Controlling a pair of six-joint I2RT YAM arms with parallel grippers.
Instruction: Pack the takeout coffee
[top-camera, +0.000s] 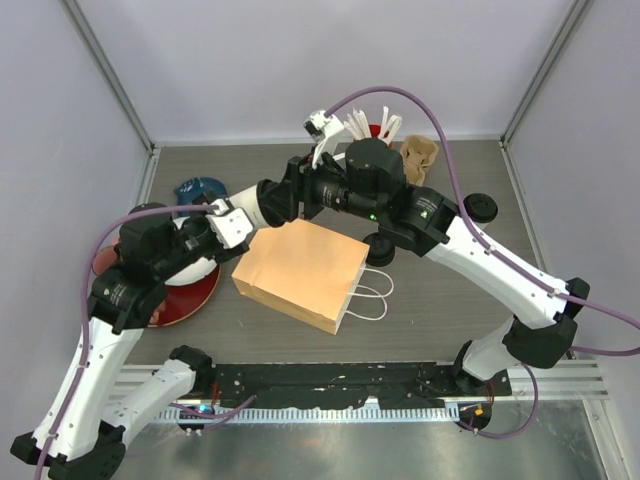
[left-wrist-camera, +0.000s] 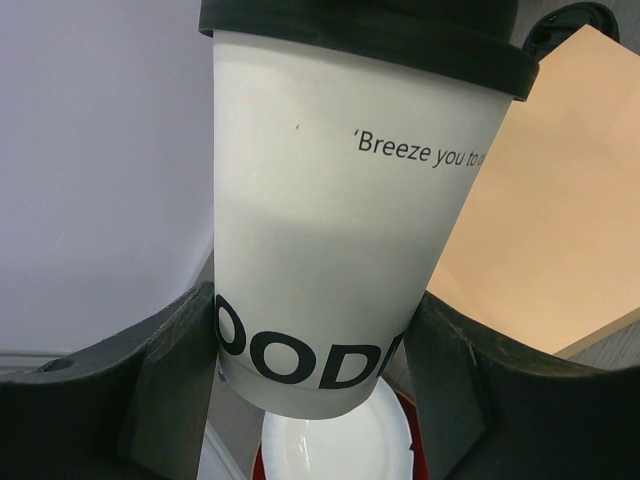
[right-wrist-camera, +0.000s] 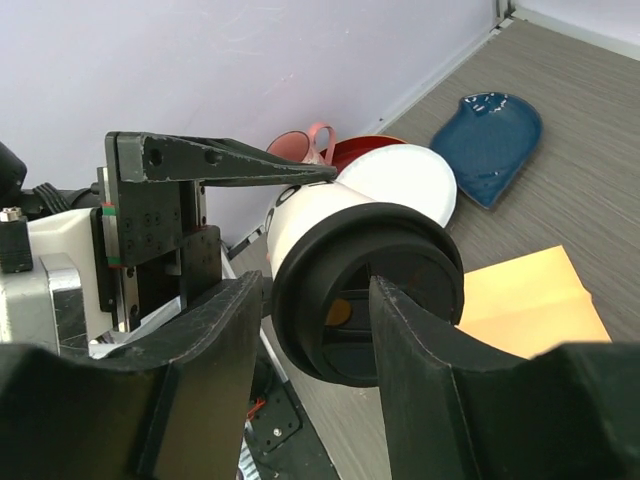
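Well, nearest the arm bases the brown paper bag (top-camera: 300, 275) lies flat on the table (top-camera: 450, 300). Over its far edge the left tool (left-wrist-camera: 310, 340) grips the takeout coffee cup (left-wrist-camera: 330, 200) low on its body, tipped sideways in mid-air. The right tool (right-wrist-camera: 318, 300) faces the black sip lid (right-wrist-camera: 350, 250), jaws parted, gripping nothing. Pinching only that lid could pop it off, or drop the cup.

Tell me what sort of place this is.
Probably a robot test cell, not a café: plain pale walls box in a grey table, the arms are bolted to a metal rail, and a paper bag and lidded coffee cup serve as props.
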